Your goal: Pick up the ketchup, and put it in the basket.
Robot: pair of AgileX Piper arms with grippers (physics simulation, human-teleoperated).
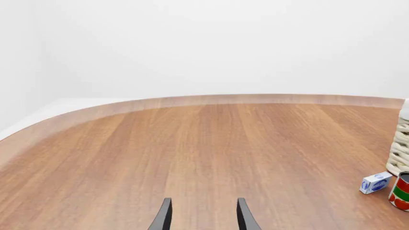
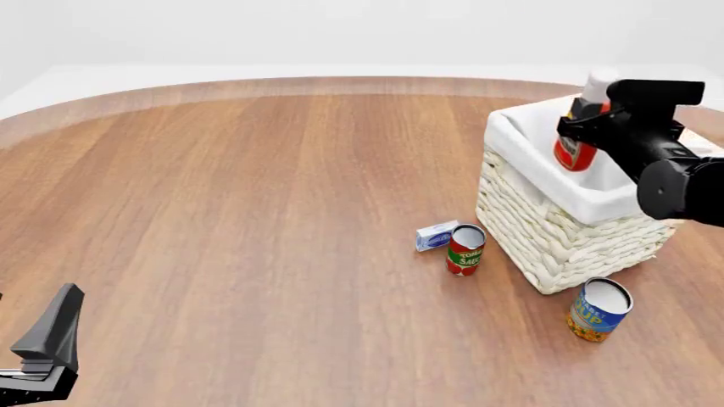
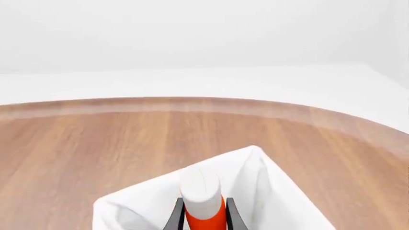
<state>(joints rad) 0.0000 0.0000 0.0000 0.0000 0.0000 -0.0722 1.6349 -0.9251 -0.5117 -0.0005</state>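
The ketchup point(image 2: 577, 146), a small red bottle with a white cap, hangs above the open top of the basket point(image 2: 541, 222), and my right gripper point(image 2: 598, 123) is shut on it. In the right wrist view the ketchup point(image 3: 204, 199) sits between the two dark fingers over the basket's white liner point(image 3: 268, 191). The basket is a large cream woven square at the table's right side. My left gripper point(image 1: 203, 215) is open and empty, low over bare wood near the front left; the front view shows it as a grey part point(image 2: 51, 343).
A red-and-green tomato sauce can point(image 2: 465, 249) and a small blue-white box point(image 2: 436, 236) stand just left of the basket. A blue-and-yellow can point(image 2: 598, 309) stands in front of it. The table's curved far edge point(image 2: 339, 83) runs along the back.
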